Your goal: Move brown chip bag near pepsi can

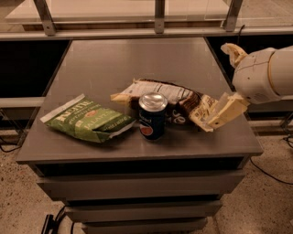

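The brown chip bag (176, 98) lies on the grey table (137, 59), just behind and to the right of the pepsi can (152, 115). The can stands upright near the table's front edge and hides the bag's middle. The bag's left end shows behind the can and its cream right end reaches toward the table's right edge. My gripper (219, 114) comes in from the right and is open just above the bag's right end, low over the table.
A green chip bag (87, 119) lies flat at the front left, close to the can. A shelf rail with metal posts (159, 13) runs behind the table. My white arm (263, 75) hangs over the right edge.
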`<state>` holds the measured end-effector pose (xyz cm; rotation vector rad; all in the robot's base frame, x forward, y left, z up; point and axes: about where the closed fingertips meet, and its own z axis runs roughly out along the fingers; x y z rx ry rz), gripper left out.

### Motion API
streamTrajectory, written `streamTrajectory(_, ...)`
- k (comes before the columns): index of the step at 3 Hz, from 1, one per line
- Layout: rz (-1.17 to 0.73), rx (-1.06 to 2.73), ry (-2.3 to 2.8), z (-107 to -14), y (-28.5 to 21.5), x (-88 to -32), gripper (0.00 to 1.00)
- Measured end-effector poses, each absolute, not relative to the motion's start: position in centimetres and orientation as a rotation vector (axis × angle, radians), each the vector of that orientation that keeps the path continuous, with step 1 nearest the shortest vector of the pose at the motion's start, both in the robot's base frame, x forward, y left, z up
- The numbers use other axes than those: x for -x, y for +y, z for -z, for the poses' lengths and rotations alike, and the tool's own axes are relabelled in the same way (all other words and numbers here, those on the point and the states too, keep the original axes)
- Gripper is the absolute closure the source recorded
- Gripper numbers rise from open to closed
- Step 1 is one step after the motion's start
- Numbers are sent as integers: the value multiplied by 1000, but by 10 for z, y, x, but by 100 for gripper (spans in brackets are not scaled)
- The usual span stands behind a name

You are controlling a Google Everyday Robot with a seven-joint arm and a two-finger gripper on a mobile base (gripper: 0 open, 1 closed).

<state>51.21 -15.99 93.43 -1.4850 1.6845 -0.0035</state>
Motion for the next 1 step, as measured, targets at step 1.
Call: streamTrajectory(1, 3, 1485, 1684, -934, -160, -512, 0)
